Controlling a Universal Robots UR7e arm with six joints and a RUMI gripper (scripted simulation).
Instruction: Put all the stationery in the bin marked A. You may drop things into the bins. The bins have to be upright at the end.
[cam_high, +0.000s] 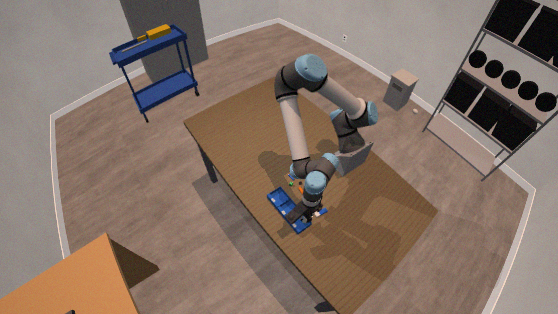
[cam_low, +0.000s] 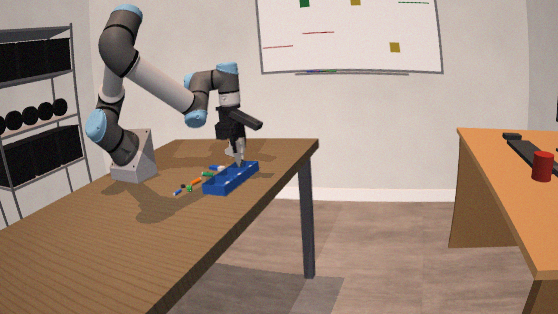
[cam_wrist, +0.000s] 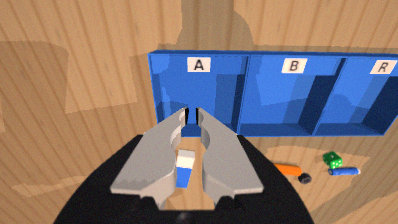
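Note:
A blue bin row (cam_wrist: 270, 95) stands upright on the table, with compartments marked A (cam_wrist: 199, 64), B and R. All three look empty. My gripper (cam_wrist: 192, 109) is shut, with only a thin gap at the tips, and hangs over the near wall of compartment A. It also shows in the exterior and top views (cam_low: 239, 161) (cam_high: 305, 216). A blue and white piece (cam_wrist: 184, 168) lies on the table below and shows through the gap between my fingers. An orange marker (cam_wrist: 289, 171), a green die (cam_wrist: 332, 160) and a blue marker (cam_wrist: 344, 171) lie on the table in front of compartments B and R.
The bin row (cam_low: 231, 177) sits near the table's edge. A green marker (cam_low: 207, 174) and other small pieces lie between it and the robot base (cam_low: 134, 157). An orange desk (cam_low: 515, 190) stands apart at the right.

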